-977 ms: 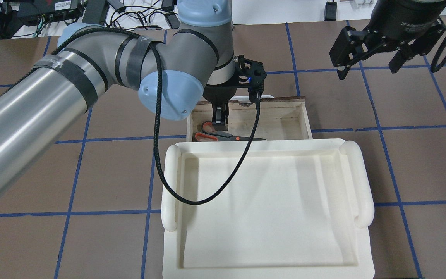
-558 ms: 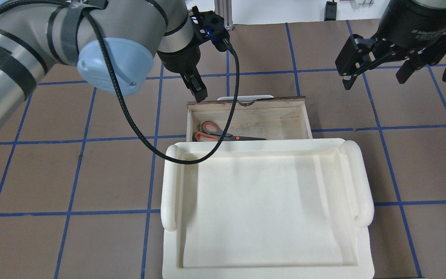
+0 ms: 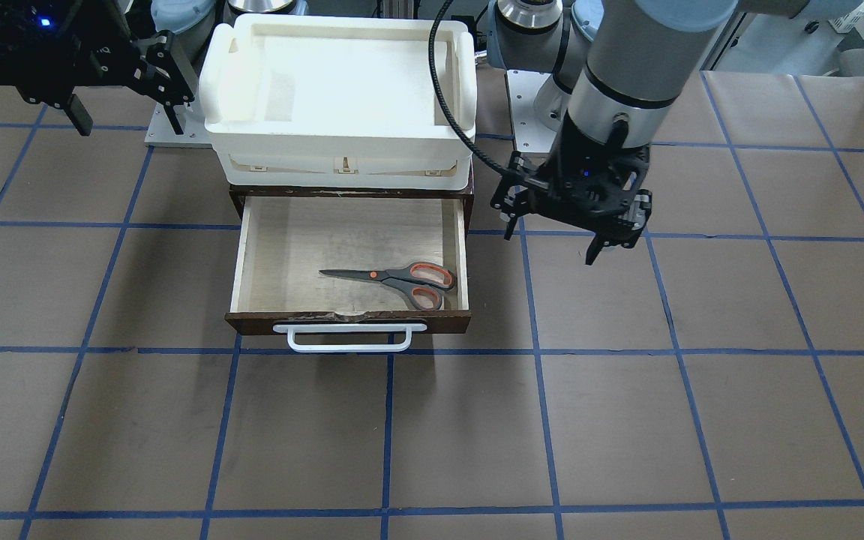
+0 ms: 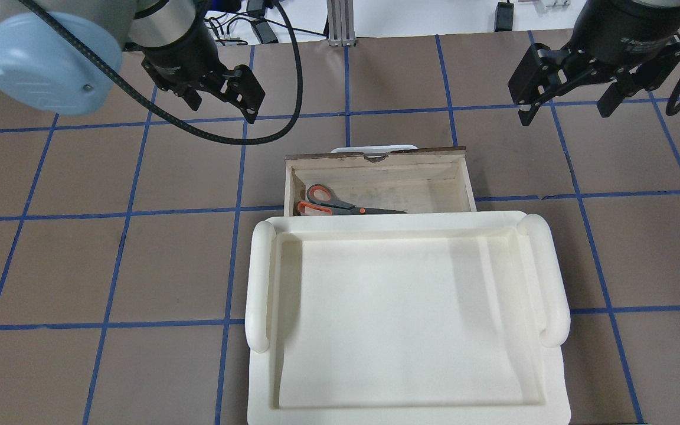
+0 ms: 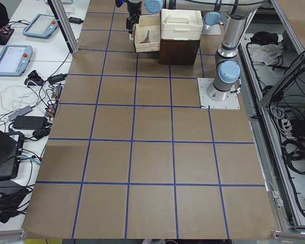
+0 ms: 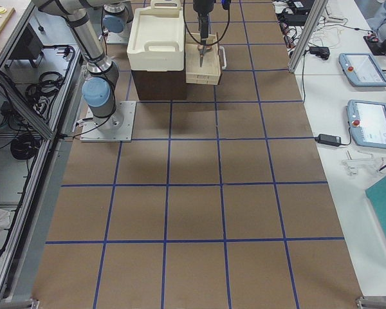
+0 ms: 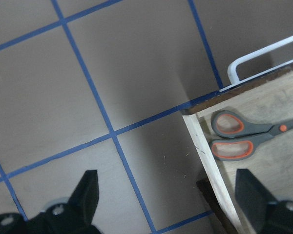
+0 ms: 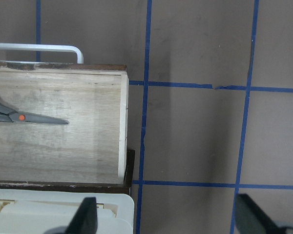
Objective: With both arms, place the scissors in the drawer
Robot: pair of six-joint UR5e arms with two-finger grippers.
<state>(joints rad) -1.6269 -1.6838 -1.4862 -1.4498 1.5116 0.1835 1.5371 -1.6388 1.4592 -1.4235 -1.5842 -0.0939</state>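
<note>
The scissors (image 3: 394,281) lie flat in the open drawer (image 3: 327,232), handle loops toward the robot's left; they also show in the overhead view (image 4: 340,205) and both wrist views (image 7: 244,136) (image 8: 29,117). The drawer (image 4: 387,177) is pulled out, its white bar handle (image 3: 349,339) on the far side from the robot. My left gripper (image 4: 222,109) is open and empty, raised above the table left of the drawer (image 3: 550,246) (image 7: 170,200). My right gripper (image 4: 564,115) is open and empty, raised right of the drawer (image 3: 130,124) (image 8: 167,217).
A cream-white plastic tray (image 4: 260,277) sits on top of the dark brown cabinet, over the drawer's back part (image 3: 222,75). The left arm's black cable (image 4: 293,71) hangs beside the gripper. Brown table surface with blue tape lines lies all around.
My left gripper has lifted out of the drawer, away from the scissors' handles, and moved left and up; its fingers now stand wide apart. The scissors stay in the drawer. The right gripper barely moved.
</note>
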